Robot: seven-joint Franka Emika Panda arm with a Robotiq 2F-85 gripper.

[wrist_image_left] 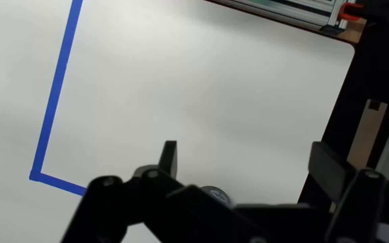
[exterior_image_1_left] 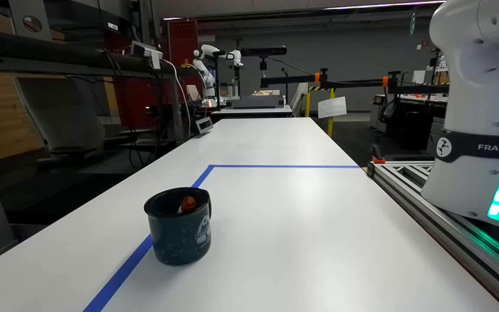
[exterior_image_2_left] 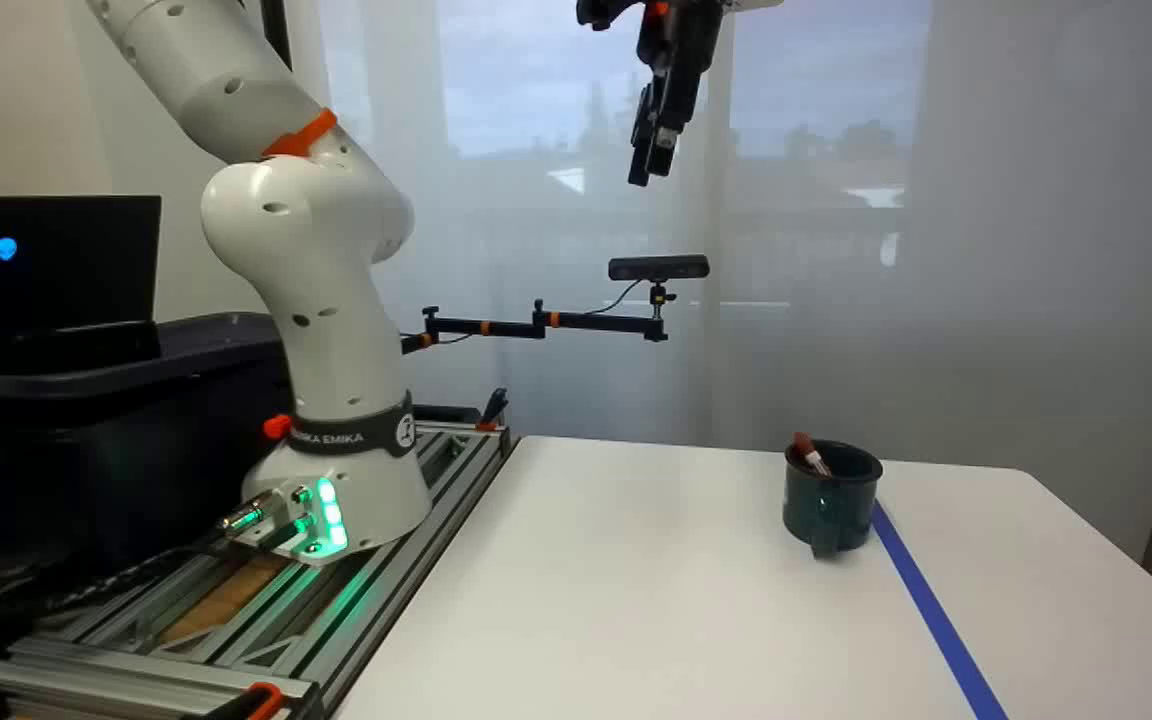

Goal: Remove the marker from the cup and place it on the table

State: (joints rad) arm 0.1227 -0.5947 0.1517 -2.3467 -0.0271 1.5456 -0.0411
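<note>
The dark teal cup point(exterior_image_1_left: 179, 240) stands upright on the white table point(exterior_image_1_left: 284, 242), next to a blue tape line. It also shows in an exterior view point(exterior_image_2_left: 826, 512), with its handle towards that camera. The short marker point(exterior_image_1_left: 188, 204) leans inside the cup with its red-orange end at the rim; it also shows in an exterior view point(exterior_image_2_left: 811, 455). My gripper point(exterior_image_2_left: 650, 178) is high above the table, apart from the cup. In the wrist view the gripper point(wrist_image_left: 243, 155) has its fingers wide apart with nothing between them. There the cup point(wrist_image_left: 216, 193) is mostly hidden behind a finger, and the marker is hidden.
Blue tape point(exterior_image_1_left: 284, 166) marks lines on the table. The railed metal bench point(exterior_image_2_left: 406, 580) with the robot base runs along one table edge. A camera on a jointed black arm point(exterior_image_2_left: 658, 268) stands beyond the table. A small grey device point(exterior_image_1_left: 204, 125) sits at the table's edge.
</note>
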